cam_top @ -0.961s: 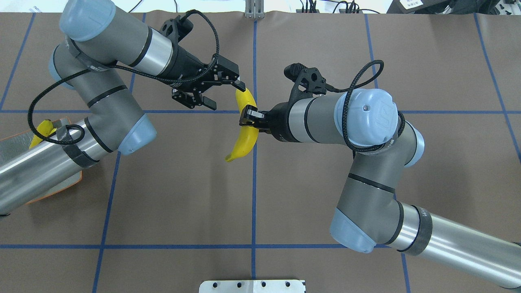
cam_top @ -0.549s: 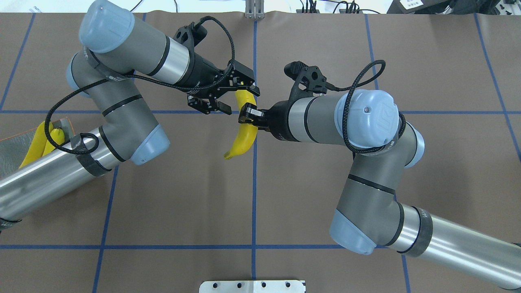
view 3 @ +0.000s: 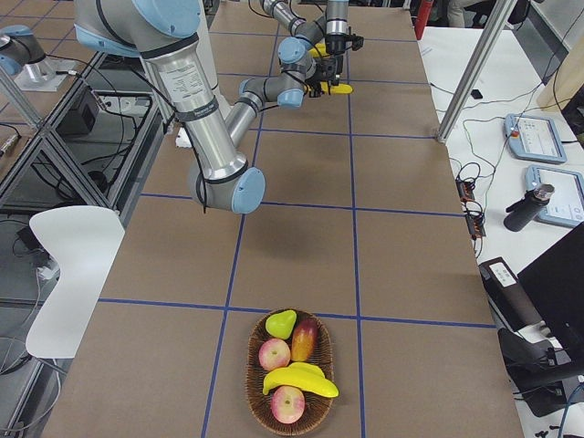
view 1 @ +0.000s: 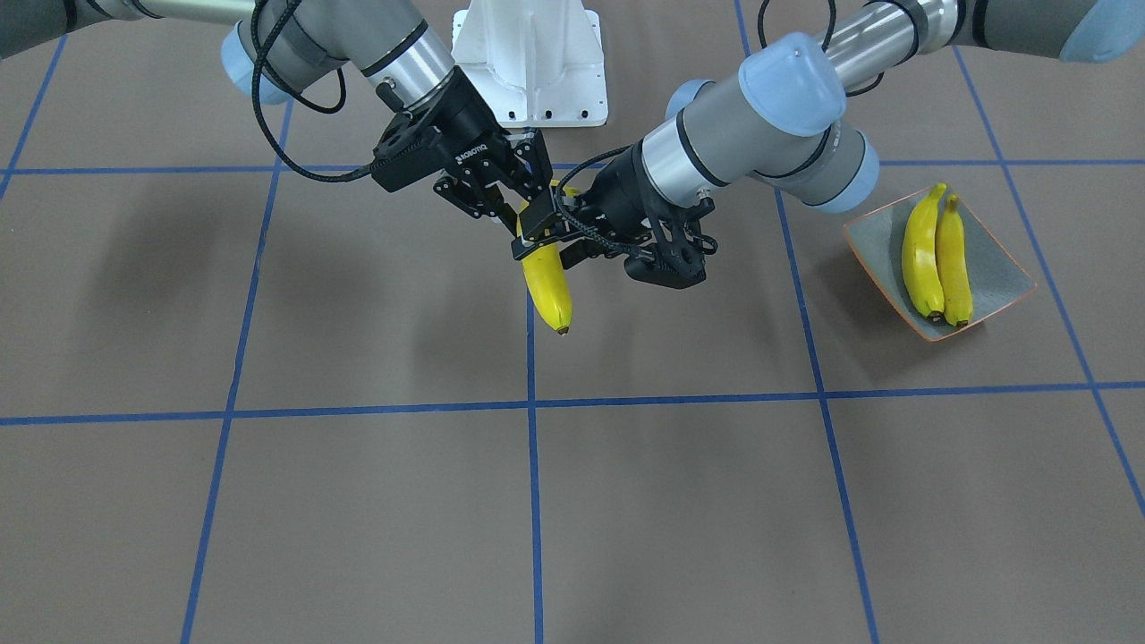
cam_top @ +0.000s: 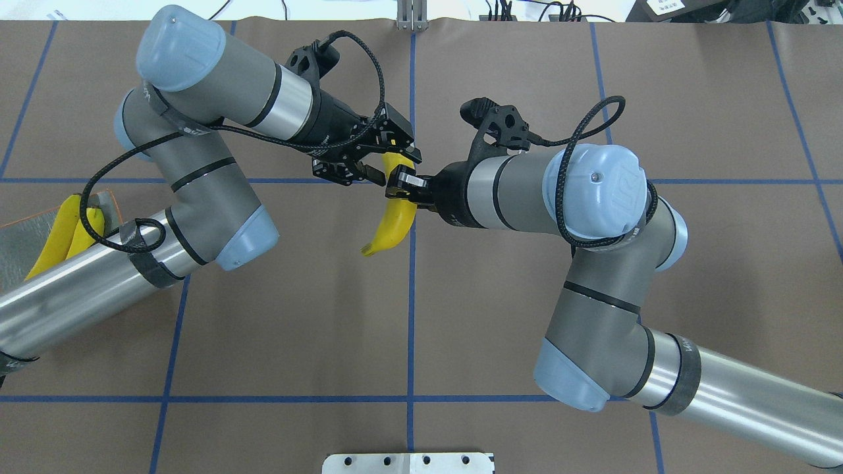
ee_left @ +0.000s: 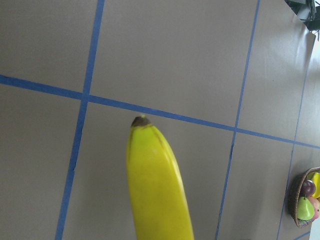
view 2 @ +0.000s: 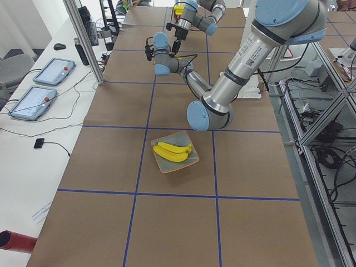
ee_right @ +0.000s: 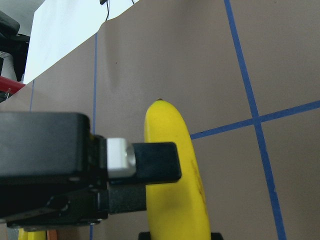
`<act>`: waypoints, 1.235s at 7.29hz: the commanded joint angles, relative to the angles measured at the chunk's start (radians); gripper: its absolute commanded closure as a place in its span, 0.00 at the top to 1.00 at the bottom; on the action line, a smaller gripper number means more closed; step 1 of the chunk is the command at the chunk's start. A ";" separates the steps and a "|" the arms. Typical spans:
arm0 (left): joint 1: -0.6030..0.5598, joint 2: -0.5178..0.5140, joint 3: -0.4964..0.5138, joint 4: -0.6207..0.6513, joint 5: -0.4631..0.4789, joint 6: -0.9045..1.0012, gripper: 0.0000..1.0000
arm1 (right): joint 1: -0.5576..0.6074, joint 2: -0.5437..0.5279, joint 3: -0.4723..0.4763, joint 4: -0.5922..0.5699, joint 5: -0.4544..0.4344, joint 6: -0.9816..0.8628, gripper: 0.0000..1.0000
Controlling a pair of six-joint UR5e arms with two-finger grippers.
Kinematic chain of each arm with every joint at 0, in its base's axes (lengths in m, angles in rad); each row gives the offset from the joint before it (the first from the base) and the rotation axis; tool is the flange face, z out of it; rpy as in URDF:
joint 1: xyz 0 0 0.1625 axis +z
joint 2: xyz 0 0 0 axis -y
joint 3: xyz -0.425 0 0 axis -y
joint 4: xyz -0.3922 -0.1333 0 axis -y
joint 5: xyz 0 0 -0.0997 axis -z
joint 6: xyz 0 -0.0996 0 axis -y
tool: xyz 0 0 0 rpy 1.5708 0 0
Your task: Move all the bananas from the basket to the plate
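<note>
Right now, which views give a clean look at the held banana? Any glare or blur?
Front-facing: banana sharp, soft arm shadows on the table. Right wrist: left claw looms dark and soft-focused across it. Overhead: plate grey, no glare. Both side views: banana too small to judge.

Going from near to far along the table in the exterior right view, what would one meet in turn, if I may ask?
basket → right elbow → held banana
</note>
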 commanded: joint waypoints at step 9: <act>-0.215 0.340 -0.199 0.007 -0.141 -0.035 0.00 | 0.151 -0.302 0.144 0.072 0.052 -0.040 1.00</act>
